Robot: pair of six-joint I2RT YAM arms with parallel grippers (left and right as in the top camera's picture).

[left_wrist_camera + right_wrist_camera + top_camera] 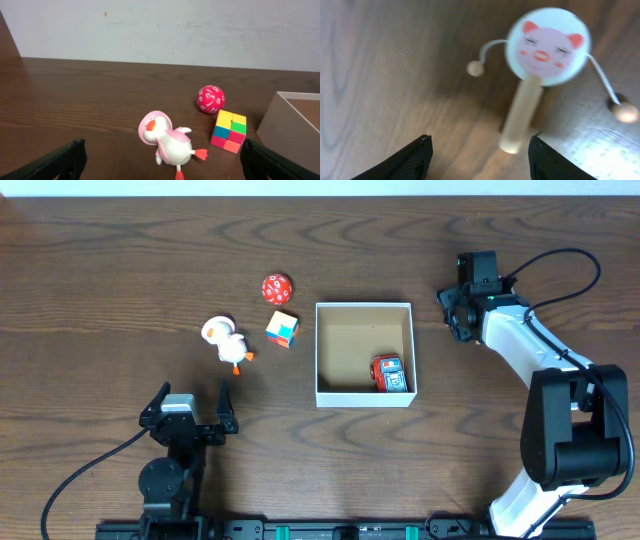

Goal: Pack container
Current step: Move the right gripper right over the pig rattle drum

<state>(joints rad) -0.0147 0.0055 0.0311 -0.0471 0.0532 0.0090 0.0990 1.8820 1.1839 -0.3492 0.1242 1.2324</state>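
Jaws first: the left jaws are released, their black fingers (65, 160) spread wide with nothing between them, well above the tabletop (100, 280) at its near edge. Ahead of them a white duck toy (167, 142) with a pink hood lies on its side, and beyond it a multicoloured cube (229, 131) stands just beside a red ball (210, 98) printed with white marks. The right jaws are likewise released and empty, their fingers (405, 160) apart above a small, blurred rattle drum (547, 42) with a pig face, a pale wooden handle and a bead on a string at each side, lying flat on the wood. The container (365, 398) sits upright near the middle of the tabletop, between the toys and the right arm, with a red toy car (389, 373) in its near right corner. The tabletop is dark brown wood with a strong grain. A plain pale wall (160, 25) rises behind its far edge.
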